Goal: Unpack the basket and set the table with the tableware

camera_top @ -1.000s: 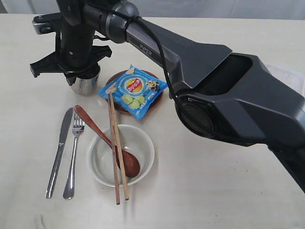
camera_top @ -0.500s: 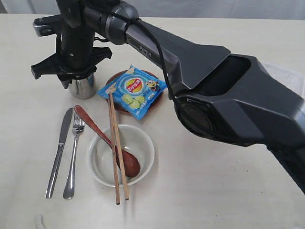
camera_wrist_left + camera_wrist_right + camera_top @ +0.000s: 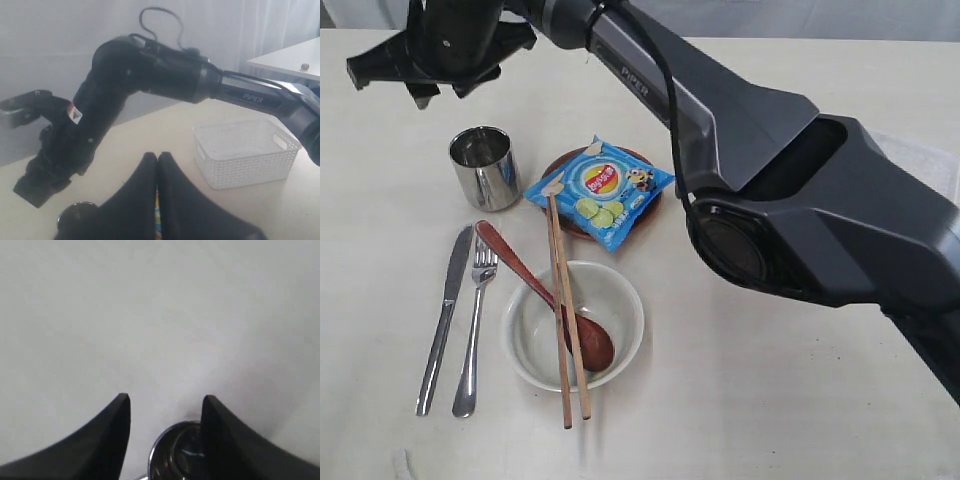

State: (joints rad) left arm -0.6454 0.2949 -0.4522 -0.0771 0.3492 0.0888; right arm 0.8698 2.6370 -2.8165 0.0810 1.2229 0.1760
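The word "PIPER" stands in pale capitals on the black right arm [image 3: 638, 80], top centre of the exterior view, and at the right of the left wrist view. The blue snack bag [image 3: 602, 190] carries a round red-and-yellow logo, its lettering too small to read.

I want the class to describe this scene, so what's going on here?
The right gripper hangs open above the steel cup, which stands free on the table beside the plate carrying the snack bag. Knife and fork lie beside the bowl; spoon and chopsticks rest across it. The left gripper is shut, holding nothing; the basket looks empty.
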